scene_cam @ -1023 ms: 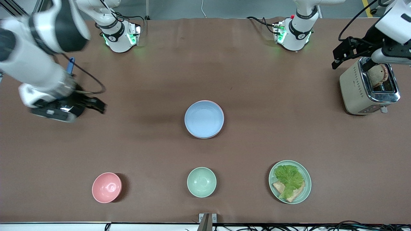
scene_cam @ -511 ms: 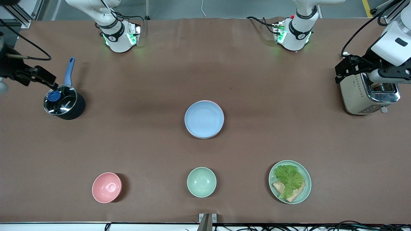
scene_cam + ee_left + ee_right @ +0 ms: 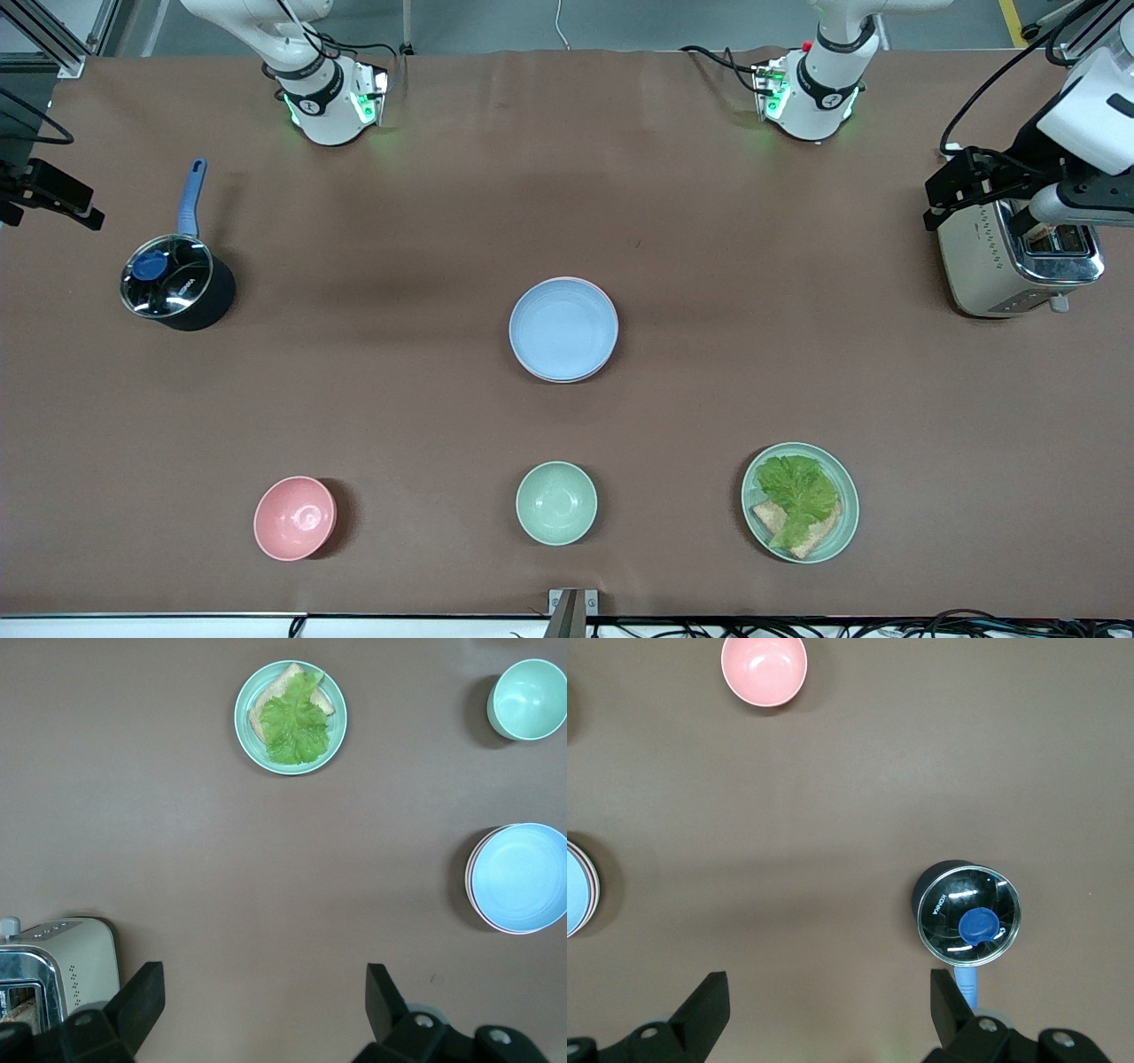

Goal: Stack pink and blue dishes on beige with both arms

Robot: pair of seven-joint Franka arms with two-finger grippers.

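The light blue plate [image 3: 563,329] lies on top of a stack in the middle of the table. The pink plate's rim [image 3: 595,286] peeks out just under it. The same stack shows in the left wrist view, blue plate [image 3: 521,877] over pink rim [image 3: 469,875], and at the right wrist view's edge [image 3: 574,895]. The beige plate is hidden from view. My left gripper [image 3: 941,190] [image 3: 263,1001] hangs open and empty beside the toaster. My right gripper [image 3: 66,199] [image 3: 828,1005] hangs open and empty at the right arm's end of the table, by the pot.
A toaster [image 3: 1010,257] stands at the left arm's end. A black pot [image 3: 173,283] with a glass lid and blue handle sits at the right arm's end. Nearer the front camera are a pink bowl [image 3: 295,517], a green bowl [image 3: 556,502] and a green plate [image 3: 848,486] with lettuce and bread.
My right arm has swung away from over the pot toward the table's end, uncovering it. My left gripper has shifted slightly by the toaster. The plates have not moved.
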